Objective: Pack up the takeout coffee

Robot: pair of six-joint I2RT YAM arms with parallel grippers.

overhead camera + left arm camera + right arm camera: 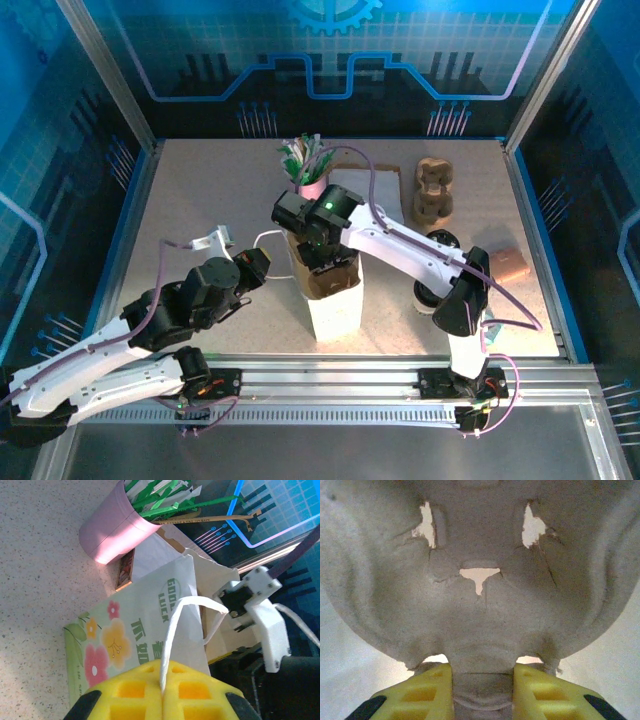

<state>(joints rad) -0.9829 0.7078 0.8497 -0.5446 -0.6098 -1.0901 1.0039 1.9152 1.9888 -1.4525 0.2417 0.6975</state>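
A white paper bag [337,308] printed with flowers [125,630] stands open at the table's middle. My left gripper [258,266] [163,674] is shut on its white handle loop [172,625], holding that side out to the left. Over the bag's mouth, my right gripper [325,262] [482,682] is shut on the centre rib of a brown moulded cardboard cup carrier [326,280] [480,605]. The carrier reaches down into the bag. A black round lid [443,239] peeks out behind my right forearm; the takeout coffee cup under it is mostly hidden.
A pink cup of green-and-white sachets [311,170] [112,527] stands just behind the bag. A second brown carrier [433,190] lies at the back right, and a small brown block [510,263] sits near the right wall. Printed blue walls enclose the table.
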